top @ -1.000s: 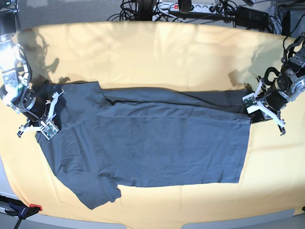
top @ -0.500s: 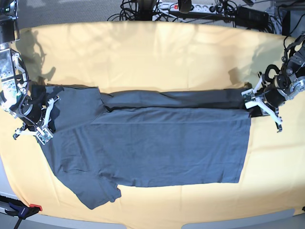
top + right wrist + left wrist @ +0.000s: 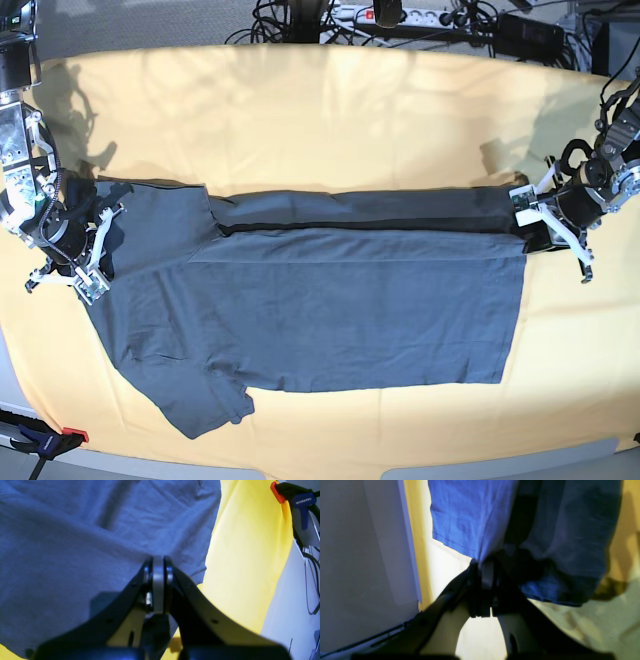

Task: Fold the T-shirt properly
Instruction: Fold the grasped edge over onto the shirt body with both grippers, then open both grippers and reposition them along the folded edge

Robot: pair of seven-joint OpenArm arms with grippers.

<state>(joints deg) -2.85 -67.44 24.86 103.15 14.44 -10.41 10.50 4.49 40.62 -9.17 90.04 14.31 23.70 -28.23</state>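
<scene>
The dark slate-blue T-shirt (image 3: 330,300) lies spread across the yellow table, its far long edge folded over into a narrow band (image 3: 370,208). At the right end of that band, my left gripper (image 3: 533,228) is shut on the hem corner. The left wrist view shows its jaws pressed together (image 3: 482,566) on bunched T-shirt (image 3: 560,537) cloth. My right gripper (image 3: 98,255) is shut on the sleeve and shoulder end at the left. In the right wrist view the T-shirt (image 3: 75,537) fabric runs straight into that gripper's (image 3: 158,561) closed tips.
A yellow cover (image 3: 330,110) spreads over the whole table. Cables and a power strip (image 3: 400,15) lie behind the far edge. A blue and red clamp (image 3: 45,438) grips the front left corner, and the clamp (image 3: 295,497) also shows in the right wrist view.
Both grippers have drawn apart slightly, the right one going outward to the left. The folded band between them has been pulled straighter and tauter.
</scene>
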